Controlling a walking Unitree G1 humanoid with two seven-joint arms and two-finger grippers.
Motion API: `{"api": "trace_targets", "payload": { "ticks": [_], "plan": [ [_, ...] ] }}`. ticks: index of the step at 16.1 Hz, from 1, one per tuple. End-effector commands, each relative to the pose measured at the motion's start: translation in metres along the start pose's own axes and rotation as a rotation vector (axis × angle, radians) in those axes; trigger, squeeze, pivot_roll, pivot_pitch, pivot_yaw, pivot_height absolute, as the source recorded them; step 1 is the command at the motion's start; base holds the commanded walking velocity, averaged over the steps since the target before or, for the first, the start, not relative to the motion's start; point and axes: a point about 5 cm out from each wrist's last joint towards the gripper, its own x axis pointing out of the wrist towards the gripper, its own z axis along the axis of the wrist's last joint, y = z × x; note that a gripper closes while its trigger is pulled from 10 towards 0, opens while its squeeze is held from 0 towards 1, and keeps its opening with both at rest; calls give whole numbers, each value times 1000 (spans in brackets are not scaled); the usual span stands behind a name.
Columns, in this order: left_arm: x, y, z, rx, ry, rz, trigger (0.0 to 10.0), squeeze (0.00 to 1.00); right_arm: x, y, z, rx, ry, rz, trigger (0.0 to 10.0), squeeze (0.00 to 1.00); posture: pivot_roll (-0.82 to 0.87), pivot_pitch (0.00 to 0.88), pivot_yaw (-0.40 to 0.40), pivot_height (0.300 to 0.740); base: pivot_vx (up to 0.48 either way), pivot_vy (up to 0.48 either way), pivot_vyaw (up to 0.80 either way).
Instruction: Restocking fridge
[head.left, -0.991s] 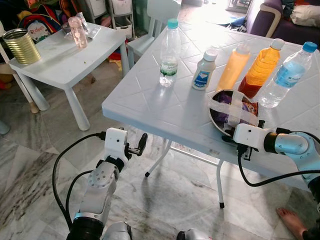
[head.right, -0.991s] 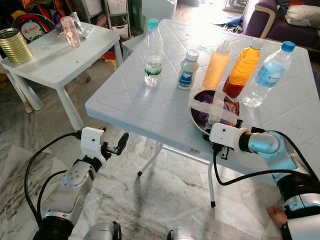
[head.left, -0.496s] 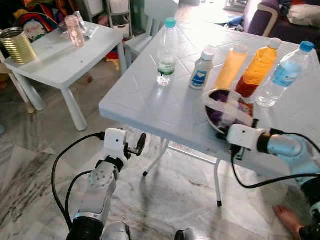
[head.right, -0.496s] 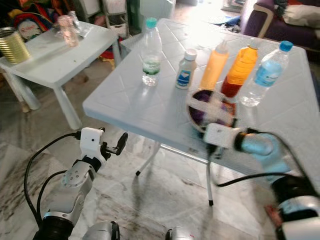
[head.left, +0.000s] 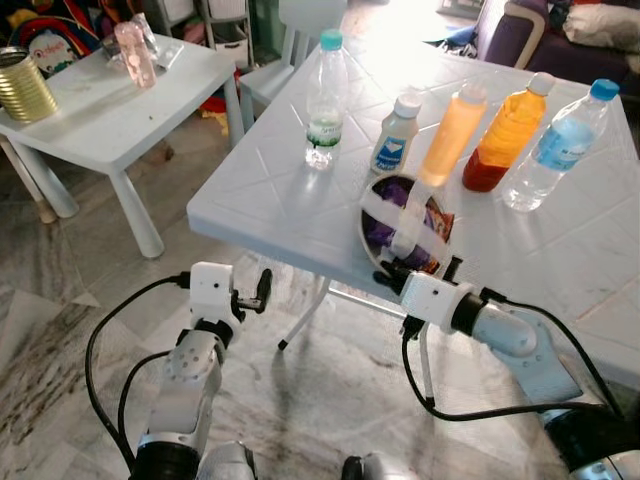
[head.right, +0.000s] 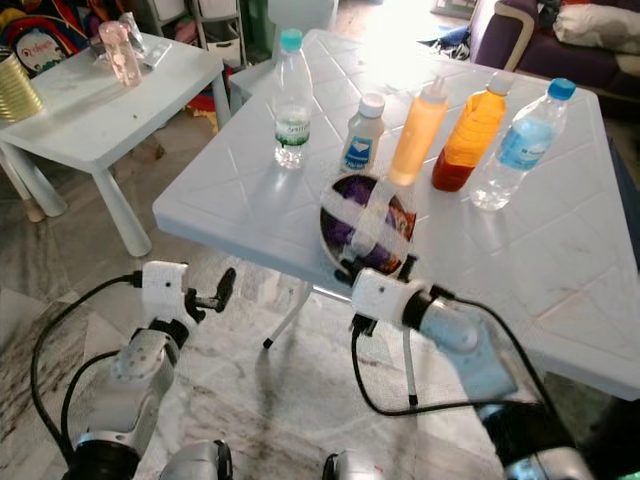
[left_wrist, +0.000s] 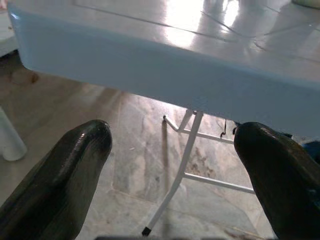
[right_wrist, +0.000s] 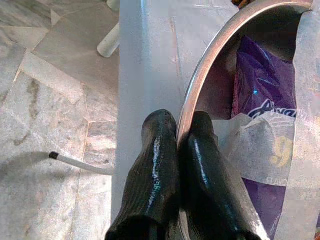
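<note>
Head views: one white folding table (head.left: 300, 200) carries five upright containers in a row along its far side: one nearly empty clear water bottle (head.left: 324, 98) with a teal cap, one small white bottle (head.left: 395, 135) with a blue label, one orange squeeze bottle (head.left: 452, 132), one bottle of orange drink (head.left: 508, 130), and one clear water bottle with a blue cap (head.left: 556, 147); their label text is too small to read. Nearer the table's front edge sits one metal bowl (head.left: 374, 237), crossed by two strips of pale tape (head.left: 408, 222) over a purple packet (head.left: 384, 221). The right gripper (head.left: 418, 271) meets the bowl's near rim. The left gripper (head.left: 265, 290) hangs below the table edge, apart from every item. A second, smaller white table (head.left: 100, 100) to the left bears one gold tin can (head.left: 22, 86) and one pink tumbler (head.left: 131, 53). Left wrist view: two black fingers (left_wrist: 55, 185) stand wide apart with nothing between them, aimed under the folding table at its white metal leg (left_wrist: 176, 172). Right wrist view: two black fingers (right_wrist: 155, 180) are pressed close together, pinching the bowl's steel rim between them; the purple packet shows a partly hidden white word beginning "A", and a "9" sits on the tape.
</note>
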Motion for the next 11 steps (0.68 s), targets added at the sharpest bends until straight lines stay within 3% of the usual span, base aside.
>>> {"api": "trace_targets", "payload": {
  "ticks": [1, 5, 11],
  "plan": [
    [0, 2, 0, -6, 0, 22, 10000, 0, 1, 23, -3, 51, 25, 63, 10000, 0, 48, 77, -41, 740, 0, 0, 0],
    [3, 3, 1, -4, -2, 33, 10000, 0, 3, 44, 6, 91, -9, 48, 10000, 0, 41, 56, -39, 740, 0, 0, 117],
    [7, 4, 2, -2, -5, 37, 10000, 0, 6, 51, 15, 83, -22, 58, 10000, 0, 30, 32, -35, 740, 0, 0, 789]
  ]
}}
